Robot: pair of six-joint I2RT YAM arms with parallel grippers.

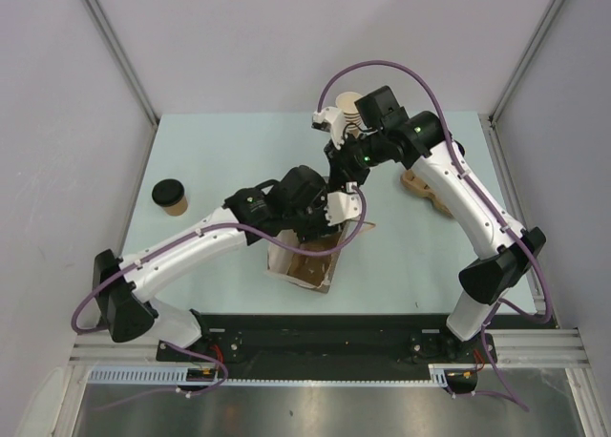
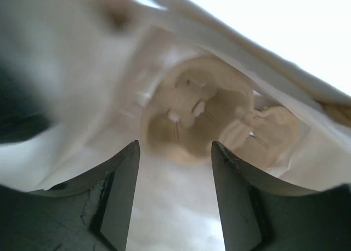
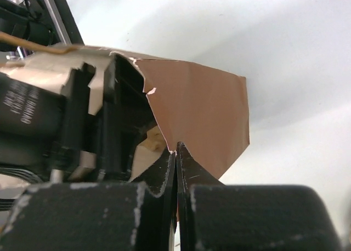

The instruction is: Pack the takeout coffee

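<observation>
The takeout coffee [image 1: 170, 196], a small tan cup with a black lid, stands upright at the left of the table, far from both grippers. A brown paper bag [image 1: 307, 262] stands at the centre front. My left gripper [image 2: 175, 147] is open and reaches down inside the bag [image 2: 175, 207], just above a moulded-pulp cup tray [image 2: 200, 117] that lies at the bottom. In the top view its fingers are hidden by the gripper's own body. My right gripper [image 3: 175, 149] is shut on the bag's upper edge [image 3: 203, 114] and holds the mouth open; it also shows in the top view [image 1: 342, 191].
A stack of lidless tan cups [image 1: 348, 106] stands at the back centre behind the right arm. A tan pulp piece [image 1: 423, 184] lies at the right, partly under the right arm. Both arms cross over the table's middle.
</observation>
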